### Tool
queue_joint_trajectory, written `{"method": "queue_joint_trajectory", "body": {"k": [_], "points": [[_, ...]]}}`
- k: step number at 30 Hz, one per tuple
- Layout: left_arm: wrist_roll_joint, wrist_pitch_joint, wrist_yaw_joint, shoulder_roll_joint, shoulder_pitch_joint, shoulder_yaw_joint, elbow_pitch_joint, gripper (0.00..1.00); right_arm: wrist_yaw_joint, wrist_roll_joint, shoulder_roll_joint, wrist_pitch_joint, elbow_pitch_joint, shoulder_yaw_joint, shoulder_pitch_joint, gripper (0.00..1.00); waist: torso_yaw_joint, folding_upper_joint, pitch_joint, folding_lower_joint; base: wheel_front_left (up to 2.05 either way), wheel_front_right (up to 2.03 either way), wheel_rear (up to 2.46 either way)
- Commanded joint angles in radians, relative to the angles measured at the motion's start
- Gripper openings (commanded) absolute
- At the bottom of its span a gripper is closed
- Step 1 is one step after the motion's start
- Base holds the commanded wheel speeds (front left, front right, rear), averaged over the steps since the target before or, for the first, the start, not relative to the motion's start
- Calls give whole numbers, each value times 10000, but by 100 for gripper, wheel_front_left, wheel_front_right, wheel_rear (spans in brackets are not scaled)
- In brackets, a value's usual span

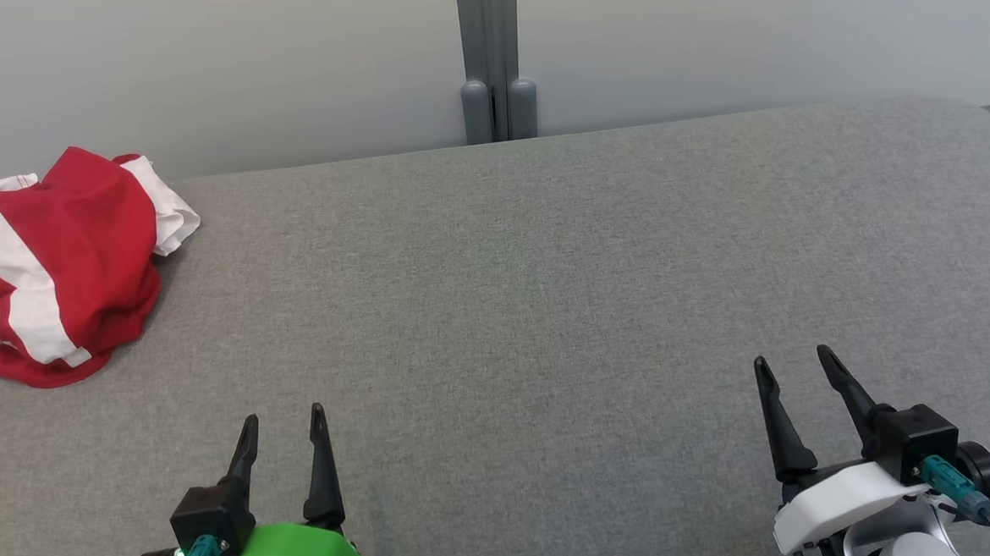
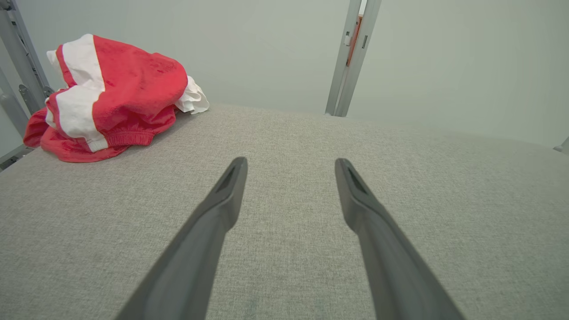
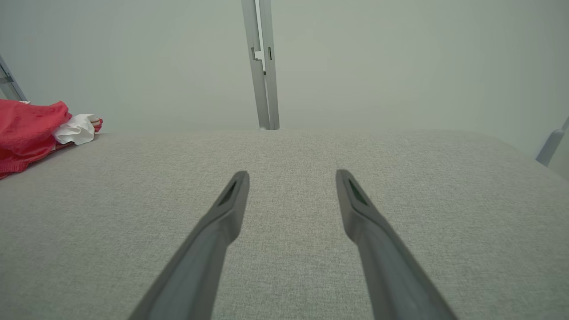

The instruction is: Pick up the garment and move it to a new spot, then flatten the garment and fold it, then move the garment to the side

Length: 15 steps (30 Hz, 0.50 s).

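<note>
- While the red-and-white garment (image 1: 61, 250) lies in a crumpled heap at the upper left of the head view, both grippers sit along the bottom of the frame, well apart from it.
- The left gripper (image 1: 283, 413), at lower left, has its two fingers spread with nothing between them. The right gripper (image 1: 791, 356), at lower right, is likewise spread and empty.
- The heap is folded over itself in several layers, so a pinch on the top fold alone would probably lift one layer and trail the rest, or let it slip free.
- Part of the heap runs past the frame's left edge. In the left wrist view it sits close to the rim of the grey fabric surface (image 1: 547, 292), just in front of grey metal bars (image 2: 18, 66).
- A push instead of a clean lift could shove cloth over that rim or catch it on the bars.
- The right arm would have to cross in front of the left to reach the heap, which risks a clash, so the left arm looks better placed.
- Open room lies across the whole centre and right of the frame, a wide bare stretch suited to flattening and folding.
- The far edge meets a pale wall, with a grey upright post (image 1: 494, 58) at top centre, and the surface rounds off at the upper right.
</note>
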Motion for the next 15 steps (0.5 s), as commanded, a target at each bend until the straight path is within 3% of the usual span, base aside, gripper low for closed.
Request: {"method": "queue_joint_trajectory", "body": {"k": [1, 15], "points": [[256, -88, 32, 74, 159, 0, 33, 100, 4, -265, -48, -87, -19, 20, 65, 100, 8, 0, -12, 0, 0, 0, 0], [590, -258, 166, 79, 278, 14, 23, 100, 3, -735, -53, -271, -132, 48, 242, 100, 43, 0, -120, 0, 0, 0, 0]]}}
